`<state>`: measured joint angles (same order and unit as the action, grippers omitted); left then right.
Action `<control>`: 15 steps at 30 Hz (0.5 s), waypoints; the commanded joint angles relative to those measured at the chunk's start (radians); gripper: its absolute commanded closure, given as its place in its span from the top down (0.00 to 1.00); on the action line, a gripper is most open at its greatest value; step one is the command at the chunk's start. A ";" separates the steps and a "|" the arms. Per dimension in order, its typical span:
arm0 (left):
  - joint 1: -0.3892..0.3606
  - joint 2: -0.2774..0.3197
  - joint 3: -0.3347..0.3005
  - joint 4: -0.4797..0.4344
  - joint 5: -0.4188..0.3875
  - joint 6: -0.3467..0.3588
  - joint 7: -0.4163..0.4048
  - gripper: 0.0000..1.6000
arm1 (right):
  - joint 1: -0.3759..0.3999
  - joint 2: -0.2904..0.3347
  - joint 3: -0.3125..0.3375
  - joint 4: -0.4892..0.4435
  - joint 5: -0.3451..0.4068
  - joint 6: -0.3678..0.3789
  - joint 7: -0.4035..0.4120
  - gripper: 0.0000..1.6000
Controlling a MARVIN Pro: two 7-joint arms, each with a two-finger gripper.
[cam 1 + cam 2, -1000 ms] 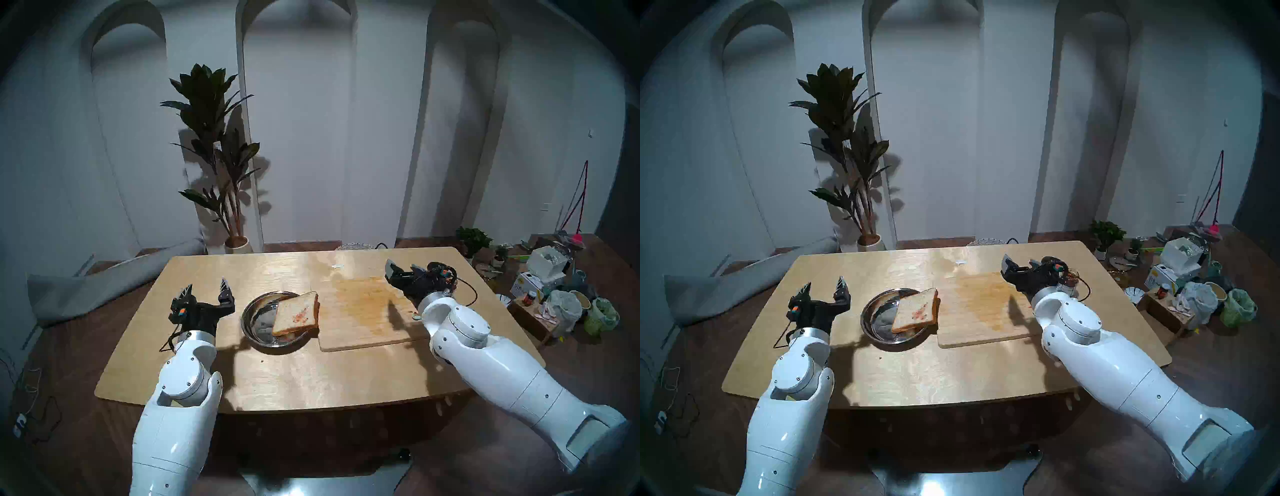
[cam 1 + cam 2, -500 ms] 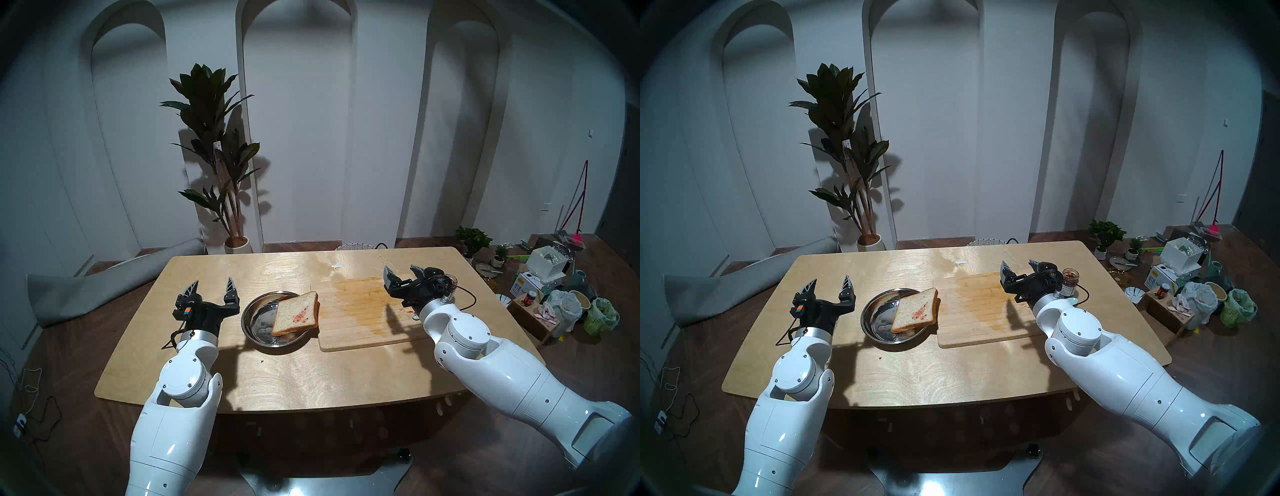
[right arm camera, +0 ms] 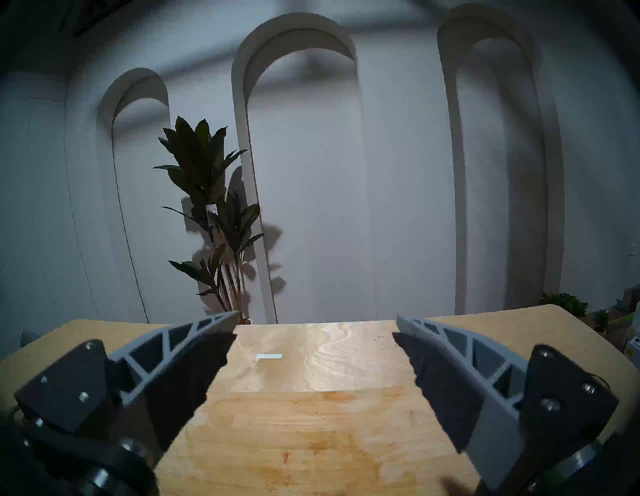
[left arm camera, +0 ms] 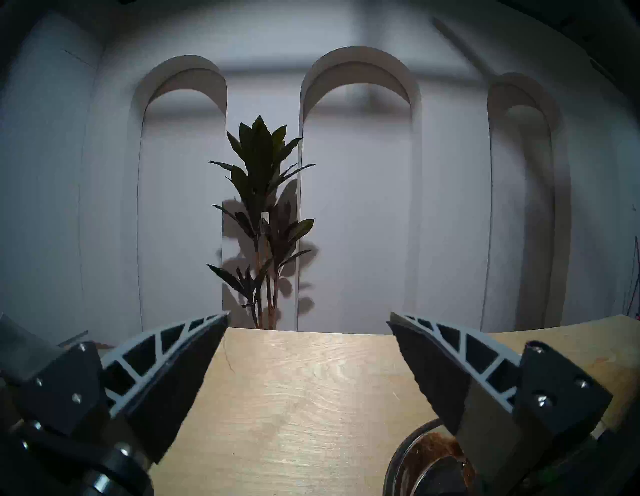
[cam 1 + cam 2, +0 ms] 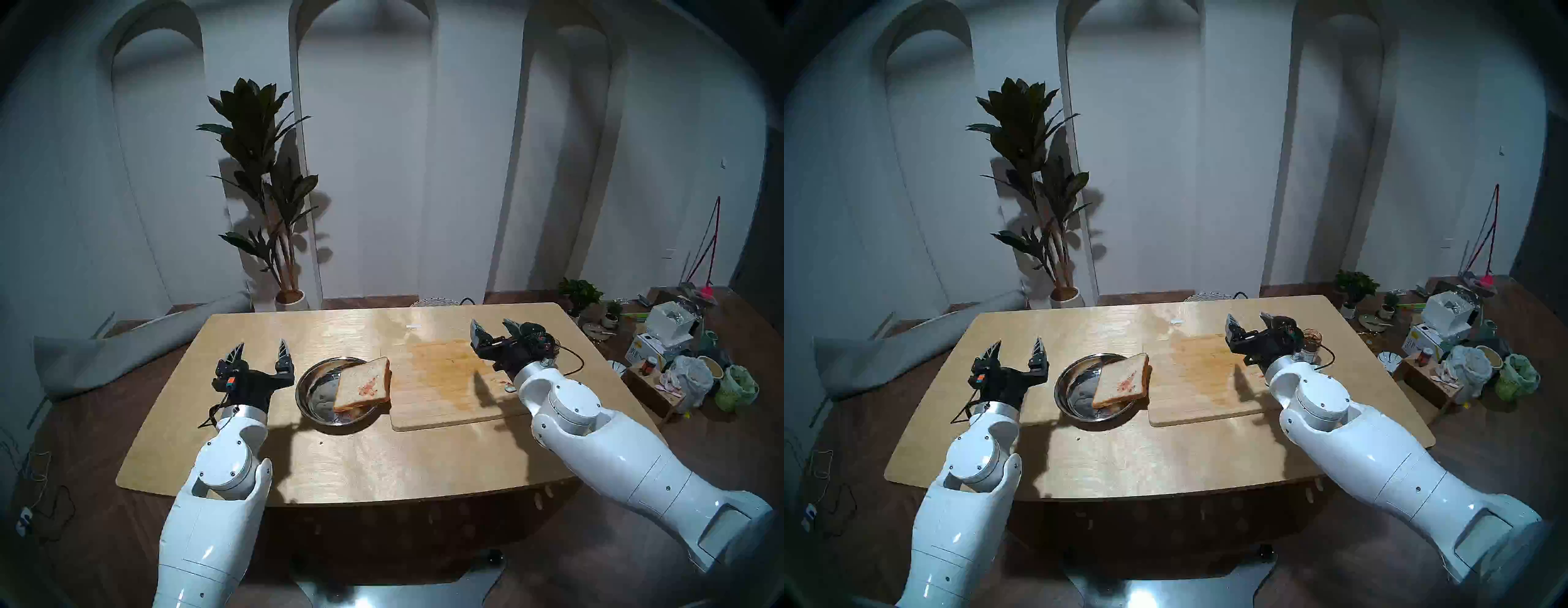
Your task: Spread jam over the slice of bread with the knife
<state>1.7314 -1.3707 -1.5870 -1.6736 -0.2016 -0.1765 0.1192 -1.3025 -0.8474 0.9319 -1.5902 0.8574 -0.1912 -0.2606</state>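
Observation:
The slice of bread [image 5: 362,388], pale with a brown crust and a red smear of jam on top, leans tilted over the right rim of a round metal plate [image 5: 306,382]. My left gripper [image 5: 261,344] stands open and empty just left of the plate, whose rim [image 4: 405,446] shows beside the right finger. My right gripper [image 5: 492,324] hovers open and empty over the far right corner of the stained wooden cutting board [image 5: 441,382]. The jam jar [image 5: 1312,339] peeks out behind that gripper. A pale bit of the knife [image 5: 510,388] shows by the right wrist.
The wooden table [image 5: 360,458] carries a small white scrap [image 5: 413,326] near its far edge. A tall potted plant [image 5: 263,191] stands behind it. Boxes, bags and a red-lidded jar [image 5: 649,364] clutter the floor at the right.
My left gripper has shifted slightly right, toward the plate. The right wrist has turned a little, showing the jam jar and then covering part of it again. Both grippers stay open.

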 commanded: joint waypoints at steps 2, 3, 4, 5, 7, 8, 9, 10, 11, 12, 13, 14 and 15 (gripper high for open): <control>-0.010 -0.002 -0.004 -0.018 0.000 -0.013 0.002 1.00 | 0.013 -0.003 0.014 -0.011 0.001 -0.013 -0.001 1.00; -0.010 -0.002 -0.004 -0.018 0.000 -0.013 0.002 1.00 | 0.012 -0.003 0.014 -0.011 0.000 -0.013 -0.001 1.00; -0.010 -0.002 -0.004 -0.018 0.000 -0.013 0.002 1.00 | 0.012 -0.003 0.014 -0.011 0.000 -0.013 -0.001 1.00; -0.010 -0.002 -0.004 -0.018 0.001 -0.013 0.002 1.00 | 0.012 -0.003 0.015 -0.011 0.000 -0.013 -0.001 1.00; -0.010 -0.002 -0.004 -0.018 0.001 -0.013 0.002 1.00 | 0.012 -0.003 0.015 -0.011 0.000 -0.013 0.000 1.00; -0.010 -0.003 -0.004 -0.018 0.001 -0.013 0.001 1.00 | 0.012 -0.004 0.015 -0.011 0.000 -0.012 0.000 1.00; -0.010 -0.003 -0.005 -0.018 0.001 -0.013 0.001 1.00 | 0.012 -0.004 0.015 -0.011 0.000 -0.012 0.000 1.00; -0.010 -0.003 -0.005 -0.018 0.001 -0.013 0.001 1.00 | 0.012 -0.004 0.016 -0.011 0.000 -0.012 0.000 1.00; -0.010 -0.003 -0.005 -0.018 0.001 -0.013 0.001 1.00 | 0.011 -0.004 0.016 -0.011 -0.001 -0.012 0.000 1.00; -0.010 -0.003 -0.005 -0.018 0.002 -0.013 0.001 1.00 | 0.011 -0.004 0.016 -0.011 -0.001 -0.012 0.000 1.00; -0.010 -0.003 -0.005 -0.018 0.002 -0.013 0.001 1.00 | 0.011 -0.004 0.016 -0.011 -0.001 -0.012 0.000 1.00; -0.010 -0.004 -0.005 -0.018 0.002 -0.013 0.000 1.00 | 0.011 -0.004 0.017 -0.011 -0.001 -0.012 0.000 1.00; -0.010 -0.004 -0.005 -0.018 0.002 -0.013 0.000 1.00 | 0.011 -0.004 0.017 -0.011 -0.001 -0.012 0.001 1.00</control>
<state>1.7315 -1.3706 -1.5912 -1.6730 -0.1989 -0.1781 0.1169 -1.3020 -0.8512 0.9359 -1.5889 0.8554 -0.1923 -0.2570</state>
